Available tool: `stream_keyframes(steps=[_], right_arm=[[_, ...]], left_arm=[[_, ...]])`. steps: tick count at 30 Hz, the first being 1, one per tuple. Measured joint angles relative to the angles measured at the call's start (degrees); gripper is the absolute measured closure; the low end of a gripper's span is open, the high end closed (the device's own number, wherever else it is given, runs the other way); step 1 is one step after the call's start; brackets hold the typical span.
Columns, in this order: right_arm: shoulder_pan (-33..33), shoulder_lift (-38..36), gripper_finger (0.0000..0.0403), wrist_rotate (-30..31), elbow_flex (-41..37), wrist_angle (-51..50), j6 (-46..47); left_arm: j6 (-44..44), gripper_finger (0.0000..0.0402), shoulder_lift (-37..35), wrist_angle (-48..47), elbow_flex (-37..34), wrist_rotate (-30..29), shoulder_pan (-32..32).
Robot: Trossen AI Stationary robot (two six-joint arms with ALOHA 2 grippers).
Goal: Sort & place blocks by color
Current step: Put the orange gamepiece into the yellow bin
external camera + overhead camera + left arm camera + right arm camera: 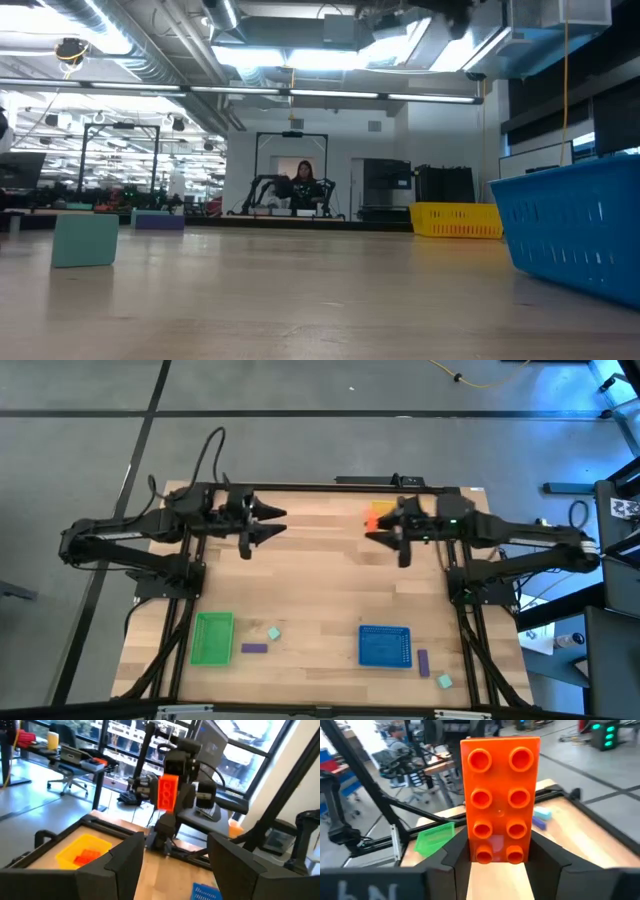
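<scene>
My right gripper [378, 536] was raised above the table [320, 580], just beside the yellow tray [381, 510], fingers clamped on an orange-red block [500, 800] held upright, studs facing my wrist camera. My left gripper [272, 523] hung at about the same height, well across the table from the yellow tray, pointing at the right one, fingers [120, 865] spread apart with nothing between them. Both arms reached in from the table's sides, forearms roughly level. Yellow tray held at least one more orange-red piece [86, 856], count unclear. Green tray [212, 637] sat far from the yellow tray at the opposite edge, with a purple block [254, 648] and a mint block [274, 632] just beside it. Blue tray [385, 646] was also on that far edge, another purple block [423, 660] and mint block [444, 681] next to it. In the low view both grippers were mostly cut off at the top. Tray contents were hard to make out from above.
</scene>
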Motion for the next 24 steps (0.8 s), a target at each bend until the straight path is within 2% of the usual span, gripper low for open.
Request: stream_keyframes(steps=[4,8,16,20,24], right_arm=[[0.0,-5.0,0.0257,1.6,0.0,-4.0,-0.1],[0.0,-7.1,0.0257,1.6,0.0,-4.4,-0.1],[0.0,-6.8,0.0257,1.7,0.0,-4.2,0.4],[-0.1,-6.3,0.0257,5.3,0.2,-2.9,4.5],[-2.7,-3.3,0.0257,7.1,4.5,-9.3,4.3]], left_arm=[[-1.3,0.0193,-4.4,8.9,-8.5,-1.2,-1.3],[-2.0,0.0193,-6.8,14.9,-14.6,-1.3,-2.3],[-3.1,0.0193,-7.4,15.7,-15.8,-2.7,-2.8],[-3.0,0.0193,-7.4,15.7,-15.8,-3.0,-2.8],[-3.1,0.0193,-7.4,15.7,-15.8,-3.6,-2.8]])
